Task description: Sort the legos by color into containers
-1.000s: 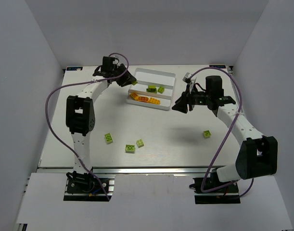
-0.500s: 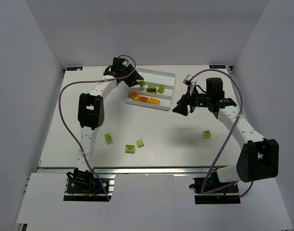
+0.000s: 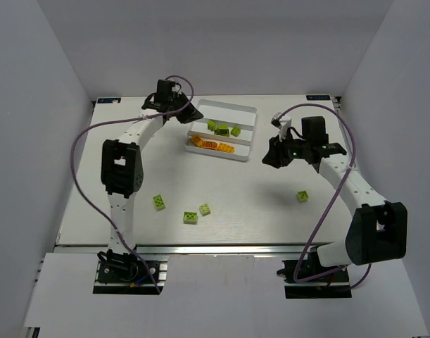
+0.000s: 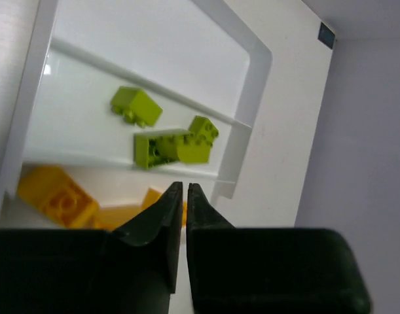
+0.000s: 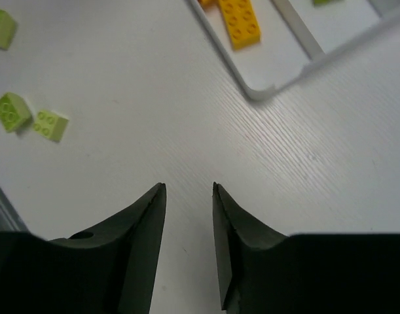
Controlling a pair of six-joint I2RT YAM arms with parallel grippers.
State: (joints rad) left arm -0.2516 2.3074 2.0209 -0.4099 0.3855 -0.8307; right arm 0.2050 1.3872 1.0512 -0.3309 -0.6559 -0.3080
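The right tool, jaws apart and empty, is nearer the lone green lego, which lies on the tabletop between that tool and its arm base. The left tool, jaws together and empty, hangs over the tray.

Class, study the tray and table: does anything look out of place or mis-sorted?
No colours are mixed in the white plastic tray. Only four lime green bricks lie loose on the white table, outside its slots.
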